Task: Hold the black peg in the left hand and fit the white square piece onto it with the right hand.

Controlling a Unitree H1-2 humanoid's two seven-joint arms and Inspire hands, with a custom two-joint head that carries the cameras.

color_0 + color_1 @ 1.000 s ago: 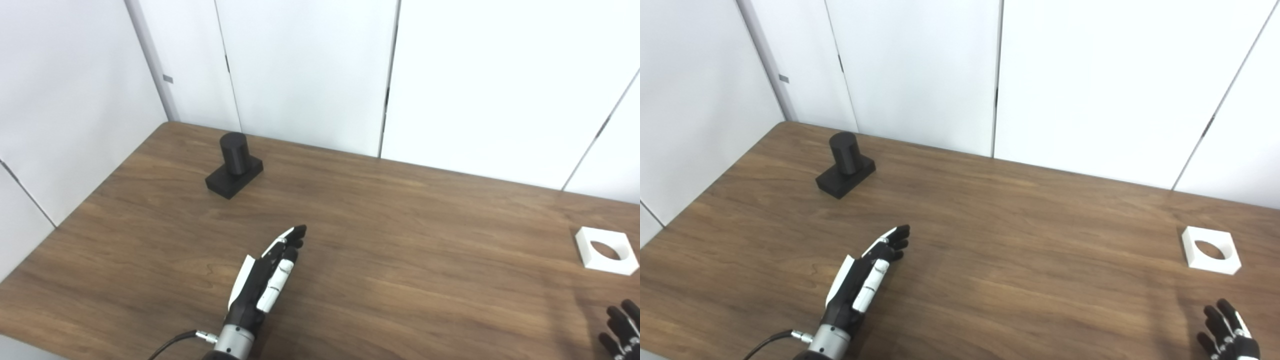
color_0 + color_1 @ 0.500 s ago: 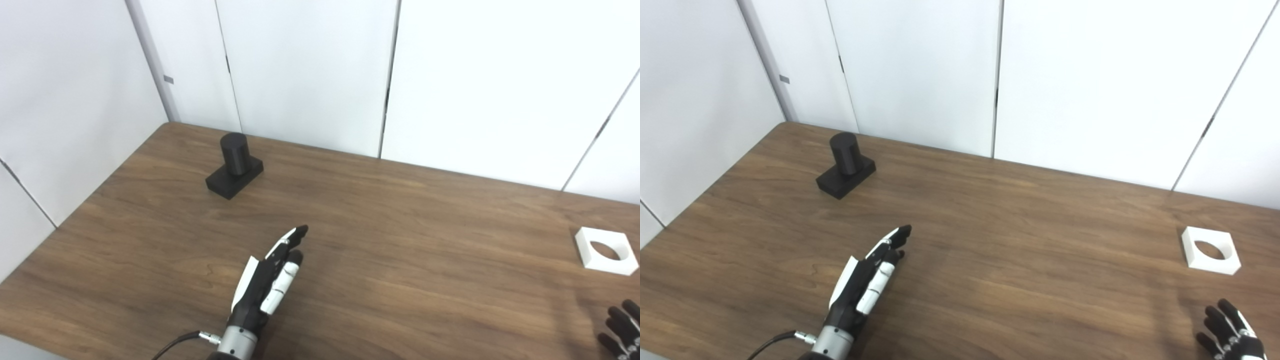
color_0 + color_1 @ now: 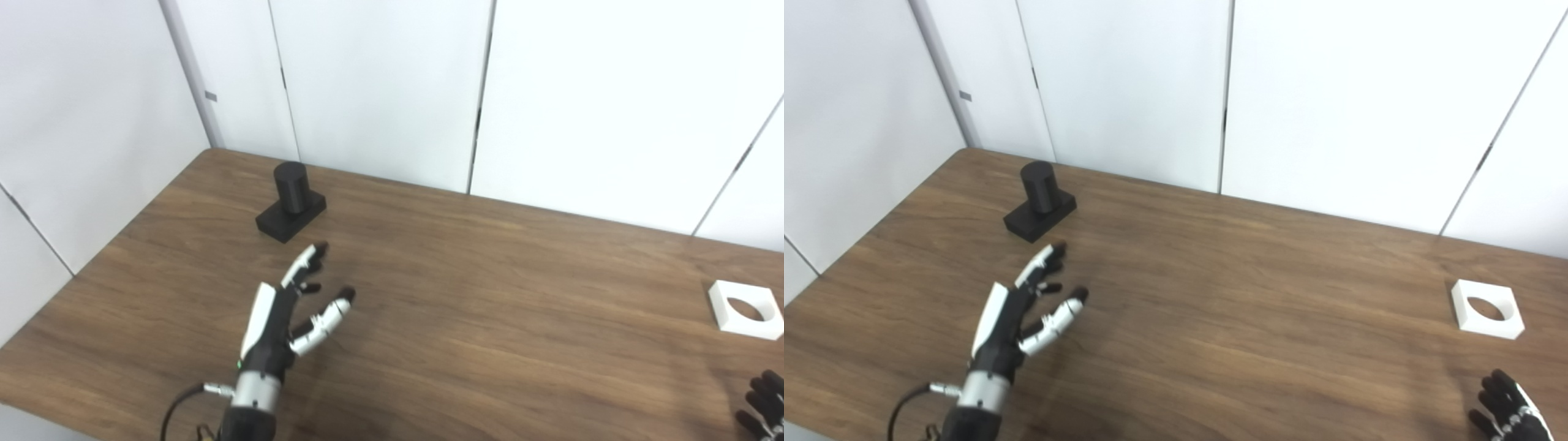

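1. Black-tipped fingers of the right hand (image 3: 1507, 409) show only at the bottom right corner of the frame, mostly cut off by the edge; they look spread and hold nothing, though the rest of the hand is out of sight.
2. Wood-grain bench (image 3: 1249, 318) carries everything in both eye views.
3. Left hand (image 3: 282, 318) hovers over the near-left part of the bench, fingers fanned wide with the thumb set apart, empty, fingertips pointing toward the far left.
4. White square piece (image 3: 1486, 308) lies flat near the right edge, its round hole facing up, beyond the right hand and apart from it.
5. Black peg (image 3: 291, 202) stands upright on its flat base at the far left, just past the left fingertips, untouched.
6. White wall panels (image 3: 380, 92) close off the back.
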